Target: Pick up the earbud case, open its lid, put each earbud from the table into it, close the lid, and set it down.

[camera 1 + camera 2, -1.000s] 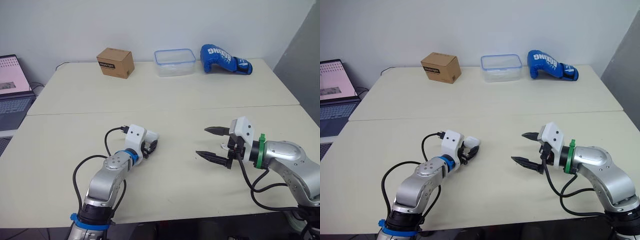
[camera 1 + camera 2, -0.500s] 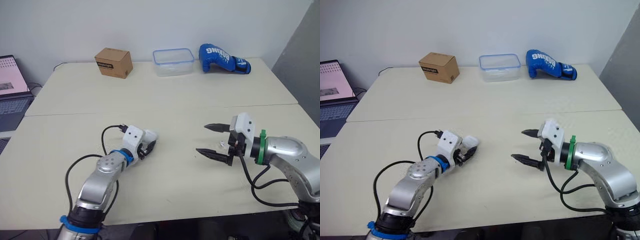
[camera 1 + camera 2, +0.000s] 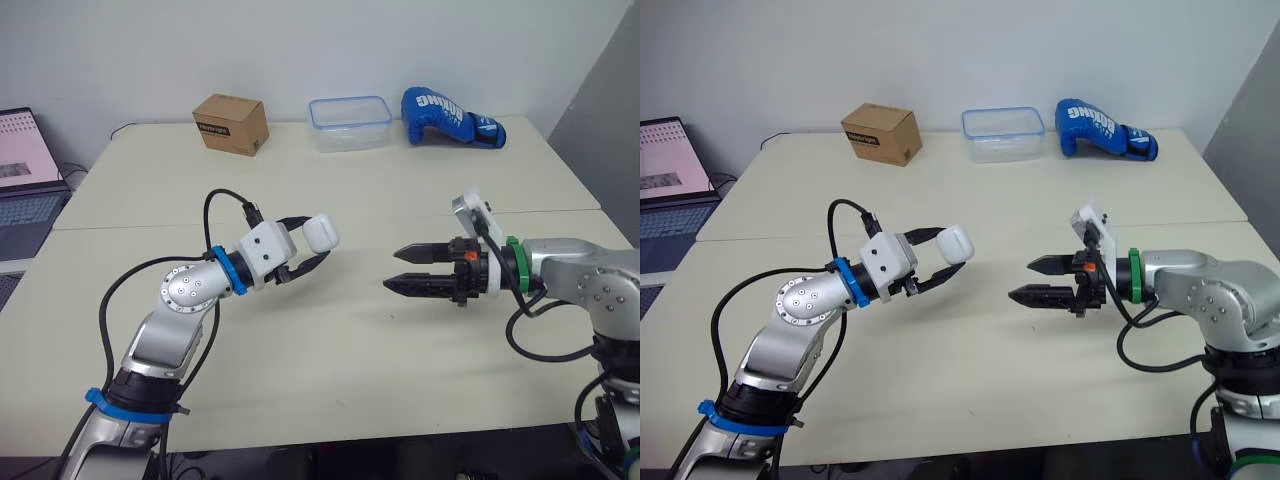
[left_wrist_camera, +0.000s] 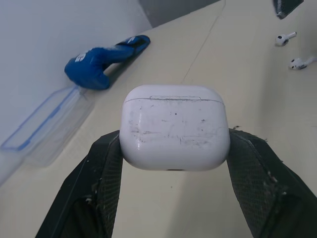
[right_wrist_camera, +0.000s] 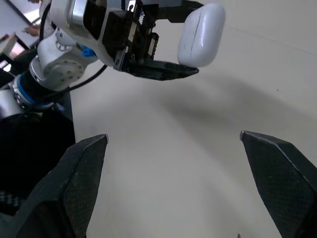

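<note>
Left wrist view: the earbud case (image 4: 175, 128), lid closed, sits clamped between the left gripper's (image 3: 318, 242) two black fingers, raised off the table (image 3: 300, 380). Two earbuds (image 4: 282, 39) lie on the table beyond it. In the left eye view, the right gripper (image 3: 392, 270) hovers near the case's 3 o'clock, fingers apart. Far back are a cardboard box (image 3: 231, 124) at 11 o'clock, a plastic container (image 3: 349, 124) at 12 and a boxing glove (image 3: 452, 118) at 1.
</note>
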`<action>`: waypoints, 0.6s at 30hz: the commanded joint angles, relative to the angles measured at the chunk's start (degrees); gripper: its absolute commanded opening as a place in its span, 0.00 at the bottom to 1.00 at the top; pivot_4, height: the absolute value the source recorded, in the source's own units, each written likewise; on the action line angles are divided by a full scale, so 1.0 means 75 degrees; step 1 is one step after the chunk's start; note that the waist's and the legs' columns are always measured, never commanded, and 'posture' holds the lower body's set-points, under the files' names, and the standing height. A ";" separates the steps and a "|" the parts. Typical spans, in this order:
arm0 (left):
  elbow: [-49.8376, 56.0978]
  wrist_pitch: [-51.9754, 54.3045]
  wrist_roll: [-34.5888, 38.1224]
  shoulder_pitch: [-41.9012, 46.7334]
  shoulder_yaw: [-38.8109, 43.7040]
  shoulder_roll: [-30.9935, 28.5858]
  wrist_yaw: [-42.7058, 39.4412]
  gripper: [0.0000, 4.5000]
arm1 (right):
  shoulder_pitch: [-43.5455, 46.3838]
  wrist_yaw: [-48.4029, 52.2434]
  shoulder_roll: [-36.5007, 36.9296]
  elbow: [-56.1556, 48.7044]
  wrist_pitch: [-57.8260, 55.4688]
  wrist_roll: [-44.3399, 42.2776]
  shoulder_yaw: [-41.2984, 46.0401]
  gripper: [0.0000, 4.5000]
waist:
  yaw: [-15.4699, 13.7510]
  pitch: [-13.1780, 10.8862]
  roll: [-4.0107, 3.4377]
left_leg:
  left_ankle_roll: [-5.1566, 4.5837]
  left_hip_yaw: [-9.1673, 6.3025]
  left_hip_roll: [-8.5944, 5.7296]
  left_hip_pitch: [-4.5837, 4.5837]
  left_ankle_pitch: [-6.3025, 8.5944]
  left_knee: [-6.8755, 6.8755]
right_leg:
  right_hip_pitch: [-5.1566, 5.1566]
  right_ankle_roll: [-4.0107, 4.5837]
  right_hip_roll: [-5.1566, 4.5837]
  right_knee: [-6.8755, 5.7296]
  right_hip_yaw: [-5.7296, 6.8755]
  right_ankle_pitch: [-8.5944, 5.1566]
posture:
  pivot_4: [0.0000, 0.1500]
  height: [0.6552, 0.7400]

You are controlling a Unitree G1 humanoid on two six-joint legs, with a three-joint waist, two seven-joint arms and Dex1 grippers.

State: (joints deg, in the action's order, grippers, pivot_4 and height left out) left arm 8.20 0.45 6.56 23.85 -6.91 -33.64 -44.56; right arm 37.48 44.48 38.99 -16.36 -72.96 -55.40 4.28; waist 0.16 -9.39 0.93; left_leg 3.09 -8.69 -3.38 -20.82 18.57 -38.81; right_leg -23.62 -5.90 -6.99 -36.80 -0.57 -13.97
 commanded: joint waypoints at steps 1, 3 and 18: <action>0.0144 -0.0410 0.0020 0.0297 -0.0107 -0.0107 -0.0440 0.61 | 0.0393 -0.0374 -0.0241 0.0258 -0.0554 -0.0546 0.0436 1.00 | 0.0003 0.0000 0.0000 | 0.0000 -0.0001 0.0000 0.0000 0.0000 0.0000 | 0.0000 0.0000 0.0000 -0.0001 0.0000 0.0000 | 1.00 0.89; 0.0248 -0.0486 0.0106 0.0398 -0.0173 -0.0166 -0.0740 0.61 | 0.0572 -0.0642 -0.0480 0.0433 -0.0886 -0.0791 0.0562 1.00 | 0.0006 -0.0001 -0.0001 | 0.0000 -0.0001 0.0000 -0.0003 0.0000 0.0000 | -0.0005 0.0000 0.0000 -0.0004 0.0000 0.0000 | 1.00 0.89; 0.0819 -0.0382 0.0217 0.0789 -0.0478 0.0301 -0.1292 0.61 | 0.0827 -0.1868 -0.1452 0.0736 -0.1981 -0.1369 0.0804 1.00 | 0.0060 -0.0001 -0.0003 | 0.0000 -0.0001 0.0001 -0.0006 -0.0001 -0.0002 | -0.0012 -0.0001 0.0002 -0.0012 -0.0001 0.0000 | 1.00 0.89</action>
State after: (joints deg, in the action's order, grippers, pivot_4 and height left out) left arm 11.81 -2.50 6.90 28.92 -10.24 -31.66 -54.35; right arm 42.64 31.02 28.36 -9.94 -87.17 -64.09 8.30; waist 0.61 -9.40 0.91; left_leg 3.09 -8.70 -3.38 -20.86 18.56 -38.82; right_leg -23.72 -5.90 -6.96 -36.90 -0.58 -13.97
